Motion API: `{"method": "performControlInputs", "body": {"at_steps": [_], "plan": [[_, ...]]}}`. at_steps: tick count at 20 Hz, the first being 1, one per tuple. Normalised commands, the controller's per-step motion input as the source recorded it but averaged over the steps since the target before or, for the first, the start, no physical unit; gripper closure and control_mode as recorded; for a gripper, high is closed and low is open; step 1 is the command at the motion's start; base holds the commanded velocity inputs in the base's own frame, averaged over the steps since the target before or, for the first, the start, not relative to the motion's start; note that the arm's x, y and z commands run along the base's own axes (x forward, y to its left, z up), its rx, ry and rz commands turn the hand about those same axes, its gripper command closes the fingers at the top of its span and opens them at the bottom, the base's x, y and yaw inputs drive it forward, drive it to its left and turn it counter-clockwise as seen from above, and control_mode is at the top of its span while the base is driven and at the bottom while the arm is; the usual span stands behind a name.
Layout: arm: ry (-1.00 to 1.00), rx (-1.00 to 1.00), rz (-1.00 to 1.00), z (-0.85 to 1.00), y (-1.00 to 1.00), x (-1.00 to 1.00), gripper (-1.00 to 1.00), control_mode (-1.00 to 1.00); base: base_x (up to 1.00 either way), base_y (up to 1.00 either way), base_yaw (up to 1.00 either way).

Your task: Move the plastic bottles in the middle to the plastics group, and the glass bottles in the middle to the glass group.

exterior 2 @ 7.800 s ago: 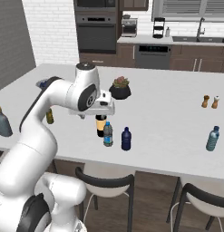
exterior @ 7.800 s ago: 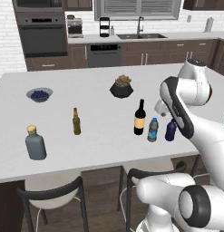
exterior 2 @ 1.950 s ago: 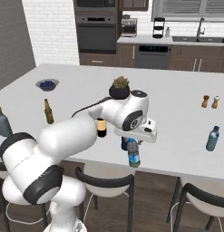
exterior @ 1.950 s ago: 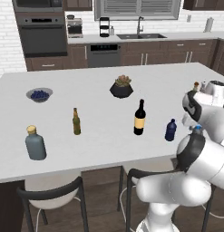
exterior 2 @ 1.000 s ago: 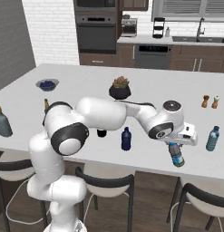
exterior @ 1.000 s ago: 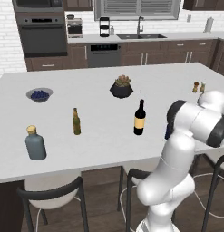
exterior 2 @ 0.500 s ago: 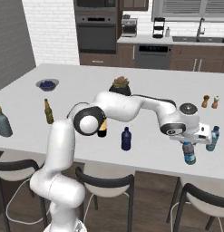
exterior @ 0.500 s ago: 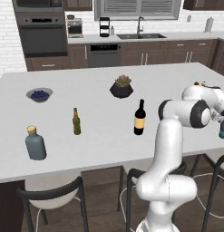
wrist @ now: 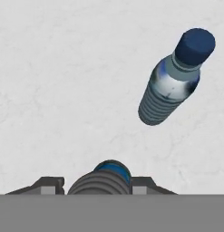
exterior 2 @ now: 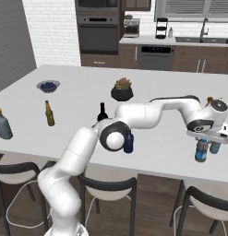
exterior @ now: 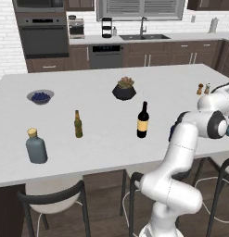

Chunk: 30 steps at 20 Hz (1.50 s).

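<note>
My gripper (exterior 2: 202, 139) is shut on the small clear water bottle (exterior 2: 201, 151) and holds it upright just over the counter's right front part. In the hand view its ribbed body sits between my fingertips (wrist: 52, 185). Close beside it stands a bluish plastic bottle with a dark cap (wrist: 176, 80), also visible from the right base (exterior 2: 215, 147). The tall dark wine bottle (exterior: 143, 121) stands mid-counter, partly behind my arm in the right base view (exterior 2: 102, 112). The olive-brown beer bottle (exterior: 78, 124) and the grey-blue flask (exterior: 36, 146) stand at the left.
A small dark blue bottle (exterior 2: 129, 143) stands mid-counter by my arm's elbow. A bowl of blue berries (exterior: 40, 96) and a potted plant (exterior: 124, 89) sit farther back. Salt and pepper shakers (exterior: 203, 88) stand at the right. Stools line the counter's front edge (exterior 2: 111, 163).
The arm has swung from mid-counter to the right, carrying the water bottle, and now holds it right next to the bluish bottle. The wine bottle and dark blue bottle stayed put.
</note>
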Motion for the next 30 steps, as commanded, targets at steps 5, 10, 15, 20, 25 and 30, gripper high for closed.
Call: {"method": "performControlInputs", "body": {"at_steps": [5,10,15,20,25,30], "plan": [[0.0,0.0,0.0,-0.17,0.02,0.22,1.0,-1.0,0.0,0.0,0.0],[0.0,-0.04,-0.03,-0.29,0.1,0.08,1.0,-1.0,0.0,0.0,0.0],[0.0,-0.13,-0.07,-0.43,0.26,0.0,1.0,-1.0,0.0,0.0,0.0],[0.0,-0.13,-0.09,-0.43,0.27,0.0,1.0,-1.0,0.0,0.0,0.0],[-0.03,-0.08,-0.1,-0.41,0.11,-0.12,-1.0,-1.0,0.0,0.0,0.0],[-0.05,-0.03,-0.12,-0.08,0.08,-0.13,-1.0,-1.0,0.0,0.0,0.0]]}}
